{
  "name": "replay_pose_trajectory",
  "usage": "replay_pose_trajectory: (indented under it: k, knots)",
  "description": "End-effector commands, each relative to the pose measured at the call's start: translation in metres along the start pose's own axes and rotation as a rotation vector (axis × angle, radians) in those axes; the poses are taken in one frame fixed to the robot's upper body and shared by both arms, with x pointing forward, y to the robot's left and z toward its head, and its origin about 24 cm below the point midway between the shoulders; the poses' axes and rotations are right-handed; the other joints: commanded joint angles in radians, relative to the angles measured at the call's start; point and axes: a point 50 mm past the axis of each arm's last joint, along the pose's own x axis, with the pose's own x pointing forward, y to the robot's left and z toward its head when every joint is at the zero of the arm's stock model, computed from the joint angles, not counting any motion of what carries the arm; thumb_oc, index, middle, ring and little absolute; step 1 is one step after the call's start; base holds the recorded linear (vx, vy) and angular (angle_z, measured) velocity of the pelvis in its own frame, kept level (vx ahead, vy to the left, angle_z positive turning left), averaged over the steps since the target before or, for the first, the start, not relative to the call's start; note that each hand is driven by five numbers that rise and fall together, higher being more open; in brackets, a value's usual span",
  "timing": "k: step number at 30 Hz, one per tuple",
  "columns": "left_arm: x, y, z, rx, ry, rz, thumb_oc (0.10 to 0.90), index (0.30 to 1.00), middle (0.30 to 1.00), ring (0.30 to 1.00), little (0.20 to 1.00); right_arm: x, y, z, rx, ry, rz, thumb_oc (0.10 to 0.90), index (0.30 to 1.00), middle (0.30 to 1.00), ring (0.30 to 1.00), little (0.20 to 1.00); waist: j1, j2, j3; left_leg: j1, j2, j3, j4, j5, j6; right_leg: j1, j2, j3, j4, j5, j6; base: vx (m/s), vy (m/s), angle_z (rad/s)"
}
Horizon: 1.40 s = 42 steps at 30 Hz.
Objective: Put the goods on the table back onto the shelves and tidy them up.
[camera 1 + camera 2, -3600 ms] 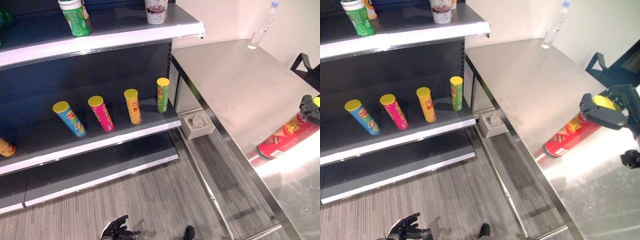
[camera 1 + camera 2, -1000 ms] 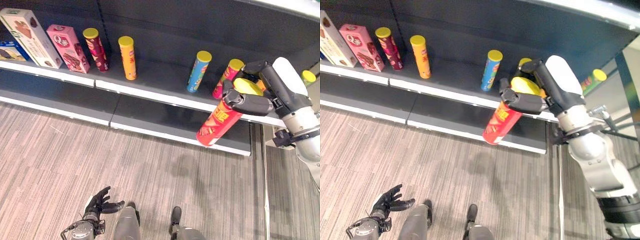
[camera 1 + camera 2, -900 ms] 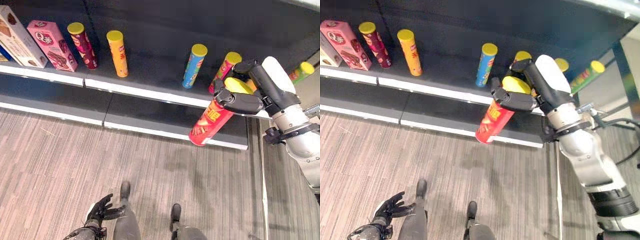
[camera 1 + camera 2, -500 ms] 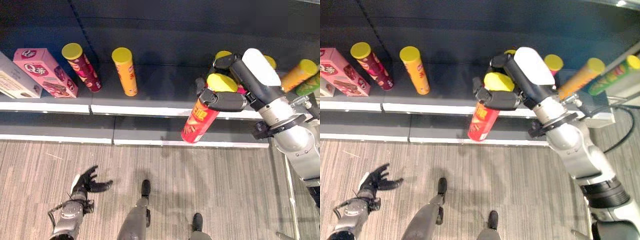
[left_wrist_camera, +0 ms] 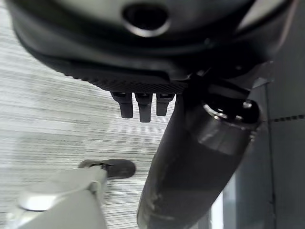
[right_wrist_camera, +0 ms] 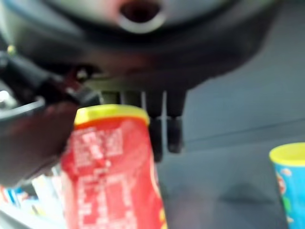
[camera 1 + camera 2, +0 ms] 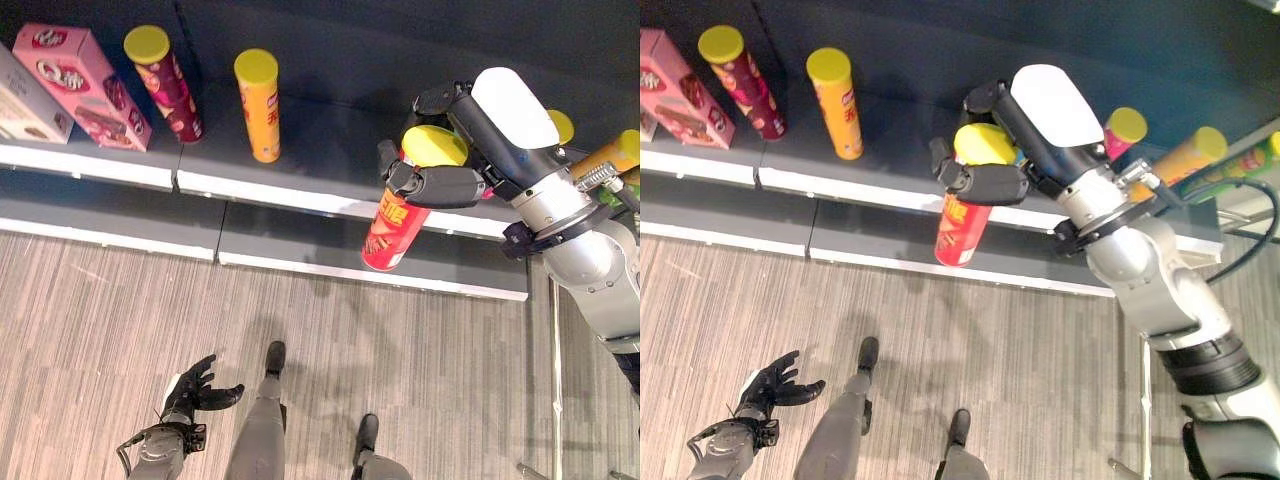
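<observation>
Grey striped floor (image 7: pixel 100 310) — wood-grain look

Head stereo pair looks steeply down at shelf (image 7: pixel 300 195) and floor (image 7: pixel 100 320); both eyes share right hand (image 7: pixel 990 175), red can (image 7: pixel 392 225), orange can (image 7: pixel 837 105), slightly offset. Left wrist cam sits very close behind left hand (image 5: pixel 143 102), facing floor. Right wrist cam looks along its hand at the red can, close up, shelf beyond.

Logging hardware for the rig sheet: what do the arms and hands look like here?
Right arm: silver-grey rounded segments, black band near the elbow, dark clamp ring at the wrist. Right hand: dark fingers, large white cover on its back. Left hand: dark fingers with a small white patch, on a grey wrist.
</observation>
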Motion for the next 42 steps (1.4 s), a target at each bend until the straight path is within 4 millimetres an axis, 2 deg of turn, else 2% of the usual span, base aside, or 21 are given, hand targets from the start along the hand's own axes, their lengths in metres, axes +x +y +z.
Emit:
replay_pose_trajectory:
  k: [1,6,7,9,10,15,20,29,36,42]
  knots:
    - [-0.007,0.016,-0.002,-0.013,-0.027,0.068,0.8,0.9,0.9,0.9,0.9,0.022,-0.041,0.01,-0.179,-0.078,-0.22,0.4,0.3,0.3,0.3,0.3,0.036,0.038,-0.056,0.07,0.098,-0.061,0.026,-0.143,-0.045,-0.025,0.002,0.029,0.103,-0.016,0.013,-0.02,-0.04,0.09]
    - [-0.007,0.011,-0.001,-0.011,-0.034,0.058,0.8,0.9,0.9,0.9,0.9,0.029,-0.048,-0.012,-0.318,0.028,-0.266,0.4,0.3,0.3,0.3,0.3,0.074,0.057,-0.032,0.052,0.082,-0.103,0.019,-0.132,-0.048,-0.027,0.003,-0.009,0.122,-0.031,0.011,-0.01,-0.031,0.18]
    - [-0.006,0.009,-0.001,-0.01,-0.035,0.053,0.8,0.9,0.9,0.9,0.9,0.029,-0.053,-0.02,-0.372,0.066,-0.292,0.4,0.3,0.3,0.3,0.3,0.091,0.067,-0.024,0.04,0.073,-0.122,0.019,-0.128,-0.05,-0.025,0.002,-0.03,0.13,-0.037,0.011,0.0,-0.017,0.23]
    - [-0.006,0.009,-0.001,-0.011,-0.035,0.052,0.8,0.9,0.9,0.9,0.9,0.029,-0.053,-0.021,-0.373,0.065,-0.292,0.4,0.3,0.3,0.3,0.3,0.088,0.069,-0.025,0.038,0.073,-0.125,0.02,-0.128,-0.05,-0.025,0.002,-0.033,0.131,-0.038,0.011,0.0,-0.018,0.3]
    - [-0.006,0.007,-0.001,0.0,-0.035,0.046,0.8,0.9,0.9,0.9,0.9,0.028,-0.058,-0.027,-0.422,0.098,-0.319,0.4,0.3,0.3,0.3,0.3,0.105,0.078,-0.017,0.025,0.066,-0.142,0.023,-0.125,-0.051,-0.027,-0.001,-0.052,0.138,-0.045,0.011,0.0,-0.035,0.36]
    - [-0.003,0.002,0.0,0.008,-0.032,0.038,0.8,0.9,0.9,0.9,0.9,0.025,-0.069,-0.042,-0.51,0.164,-0.386,0.4,0.3,0.3,0.3,0.3,0.134,0.097,-0.005,-0.006,0.047,-0.187,0.03,-0.118,-0.052,-0.03,-0.007,-0.104,0.152,-0.059,0.008,0.01,-0.028,0.39]
    - [-0.002,-0.005,0.005,0.011,-0.05,0.019,0.8,0.9,0.9,0.9,0.9,0.025,-0.081,-0.045,-0.605,0.183,-0.426,0.4,0.3,0.3,0.3,0.3,0.157,0.113,0.0,-0.026,0.028,-0.219,0.026,-0.112,-0.054,-0.029,-0.015,-0.139,0.155,-0.071,0.008,0.02,-0.014,0.21]
    - [0.001,-0.013,0.011,0.016,-0.072,-0.008,0.8,0.9,0.9,0.9,0.9,0.023,-0.09,-0.05,-0.68,0.203,-0.444,0.4,0.3,0.3,0.3,0.3,0.173,0.118,0.015,-0.055,0.011,-0.241,0.041,-0.112,-0.057,-0.03,-0.018,-0.171,0.163,-0.087,0.004,0.0,-0.011,0.08]
    - [0.001,-0.016,0.012,0.014,-0.075,-0.011,0.8,0.9,0.9,0.9,0.9,0.025,-0.1,-0.059,-0.672,0.253,-0.485,0.4,0.3,0.3,0.3,0.3,0.189,0.108,0.026,-0.065,0.006,-0.26,0.039,-0.117,-0.058,-0.035,-0.018,-0.179,0.162,-0.087,0.004,0.0,-0.007,0.04]
    - [0.001,-0.019,0.01,0.018,-0.069,-0.019,0.8,0.9,0.9,0.9,0.9,0.024,-0.097,-0.066,-0.655,0.284,-0.478,0.4,0.3,0.3,0.3,0.3,0.193,0.11,0.026,-0.071,-0.003,-0.265,0.033,-0.114,-0.058,-0.032,-0.018,-0.19,0.152,-0.084,0.004,0.01,-0.001,0.07]
